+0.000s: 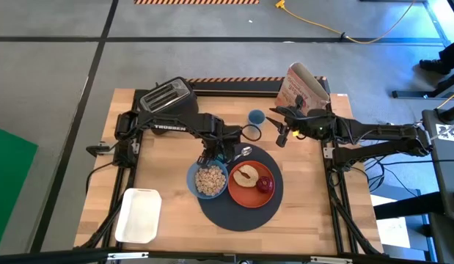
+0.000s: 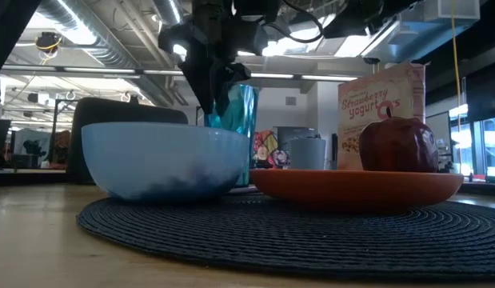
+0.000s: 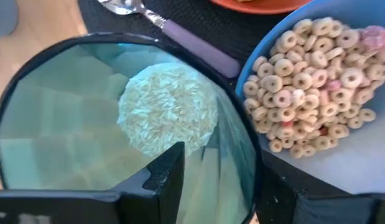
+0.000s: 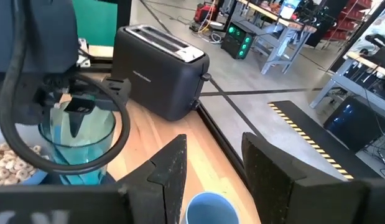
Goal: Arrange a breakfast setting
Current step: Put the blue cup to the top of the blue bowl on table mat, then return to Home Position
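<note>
Cereal already fills the small blue bowl, which sits on the near left part of the dark round mat. Just beside it on the mat is the orange plate, holding a bagel half and a red apple. Behind these two, the metal spoon lies at the mat's far edge, its purple handle pointing toward the bowl. So bowl, plate and spoon look placed.

The translucent green tumbler is the piece in hand: it stands upright just behind the bowl, seemingly at the mat's edge, though the arm hides its foot from above. The left gripper is over it with one finger inside the rim and one outside; the fingers look slightly parted and I cannot tell whether they grip the wall or have let go. Probably what remains is releasing the glass and pulling clear.

Farther back, the right gripper hovers with fingers apart and empty near a small blue cup. The black toaster and a cereal box stand at the far edge
</note>
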